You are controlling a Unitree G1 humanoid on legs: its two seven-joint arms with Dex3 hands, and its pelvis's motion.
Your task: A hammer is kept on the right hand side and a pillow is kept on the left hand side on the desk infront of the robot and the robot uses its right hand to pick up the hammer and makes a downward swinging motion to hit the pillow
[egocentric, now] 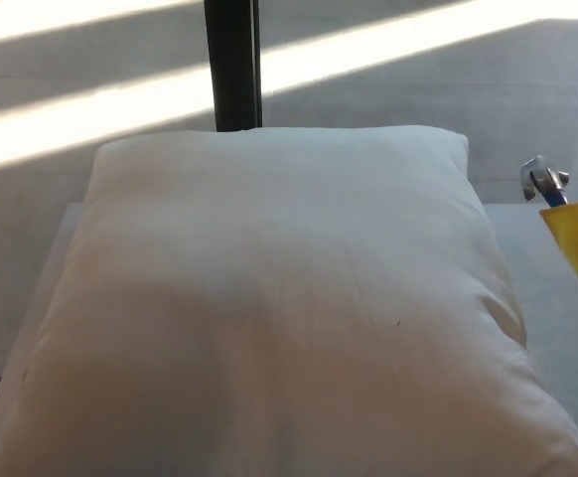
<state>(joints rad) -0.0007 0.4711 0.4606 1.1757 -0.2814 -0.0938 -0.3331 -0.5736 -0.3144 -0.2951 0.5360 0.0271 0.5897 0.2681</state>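
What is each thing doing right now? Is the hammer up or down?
pillow: lying flat on the desk, untouched, nothing on it.
hammer: lifted up at the right edge, metal head on top, beside the pillow, not touching it.
desk: mostly covered by the pillow.
Robot's hands: not in view.

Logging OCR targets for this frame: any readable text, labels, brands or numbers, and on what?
None readable.
pillow: plain white, no tag or print showing.
hammer: steel head, blue neck, yellow grip; no marking visible on the part in frame.
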